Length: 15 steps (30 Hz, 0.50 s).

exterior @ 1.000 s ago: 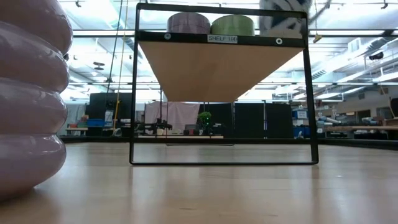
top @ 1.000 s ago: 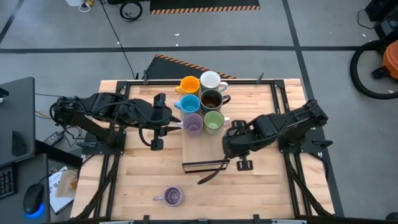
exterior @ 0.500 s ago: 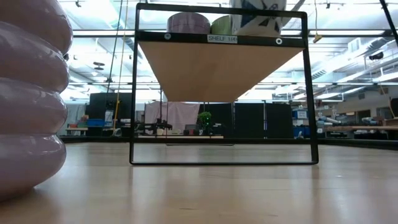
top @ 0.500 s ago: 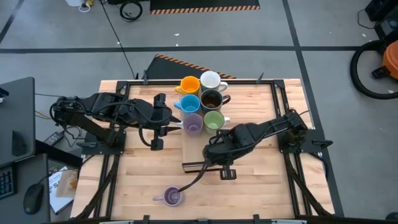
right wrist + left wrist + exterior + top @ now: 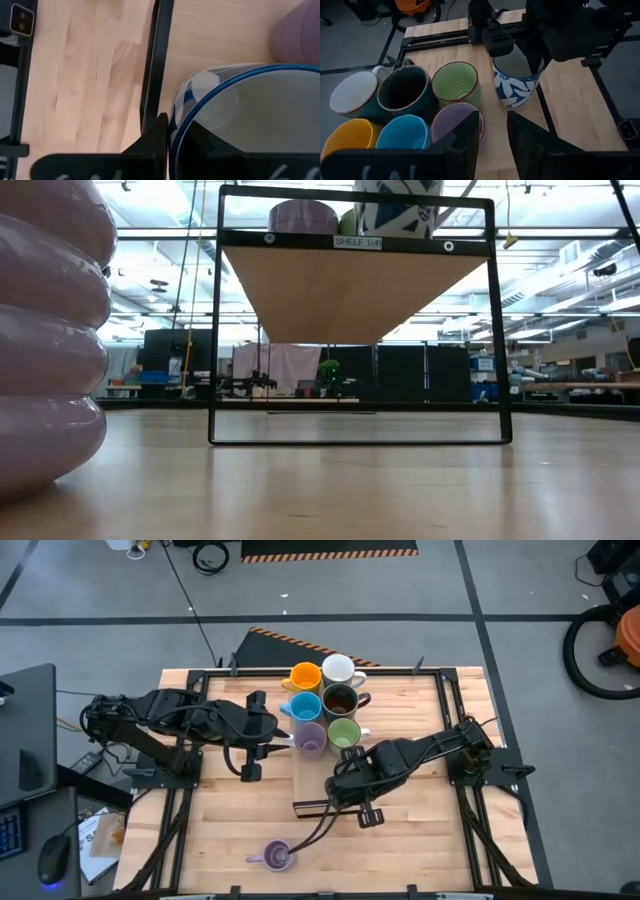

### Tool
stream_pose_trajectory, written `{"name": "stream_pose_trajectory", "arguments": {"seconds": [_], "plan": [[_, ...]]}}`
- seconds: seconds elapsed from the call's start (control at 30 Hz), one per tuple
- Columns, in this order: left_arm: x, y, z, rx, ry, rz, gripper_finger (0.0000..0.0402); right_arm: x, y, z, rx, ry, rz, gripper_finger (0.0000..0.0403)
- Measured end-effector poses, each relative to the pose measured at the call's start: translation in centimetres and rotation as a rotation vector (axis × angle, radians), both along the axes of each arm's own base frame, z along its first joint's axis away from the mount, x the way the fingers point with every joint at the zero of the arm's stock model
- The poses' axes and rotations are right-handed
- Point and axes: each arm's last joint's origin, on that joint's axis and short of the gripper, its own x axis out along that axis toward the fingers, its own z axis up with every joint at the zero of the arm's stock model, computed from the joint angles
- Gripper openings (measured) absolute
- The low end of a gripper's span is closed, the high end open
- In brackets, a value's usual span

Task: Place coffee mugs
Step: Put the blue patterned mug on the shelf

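Observation:
Six coffee mugs stand in pairs on the wooden shelf board (image 5: 318, 782): orange (image 5: 305, 677), white (image 5: 338, 668), light blue (image 5: 305, 705), dark brown (image 5: 340, 700), lavender (image 5: 310, 738) and green (image 5: 344, 733). My right gripper (image 5: 350, 772) is shut on a white mug with a blue flower pattern (image 5: 514, 86), beside the green mug (image 5: 455, 82). My left gripper (image 5: 493, 135) is open and hovers just left of the lavender mug (image 5: 454, 120). A second lavender mug (image 5: 276, 856) stands on the table near its near edge. My right gripper holds the flowered mug by its rim (image 5: 176, 125), one finger (image 5: 156, 135) outside the wall and the other inside the hollow. The fingers come from above, pointing down. The mug is upright, its base (image 5: 511, 104) at the board; whether it rests there I cannot tell.
The board is carried on a black metal frame (image 5: 214, 330) raised above the table. Its near half (image 5: 312, 792) is bare wood. Black rails (image 5: 190, 790) run along the table's sides. The lone lavender mug (image 5: 45, 330) fills the low view's left side.
My right gripper has carried the flowered mug from the table's right toward the left, over the board, and lowered it beside the green mug. Most of the travel came first, then a small shift left and down. The left arm has kept still.

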Motion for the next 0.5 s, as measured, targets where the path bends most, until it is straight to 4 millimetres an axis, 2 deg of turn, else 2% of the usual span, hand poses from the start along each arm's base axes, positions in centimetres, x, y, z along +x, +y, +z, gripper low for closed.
{"name": "stream_pose_trajectory", "arguments": {"seconds": [0.5], "plan": [[-0.09,-0.17,-0.07,-0.003,0.008,-0.004,0.0107,-0.01,0.03,-0.02,-0.004,0.007,0.062,0.0039]]}}
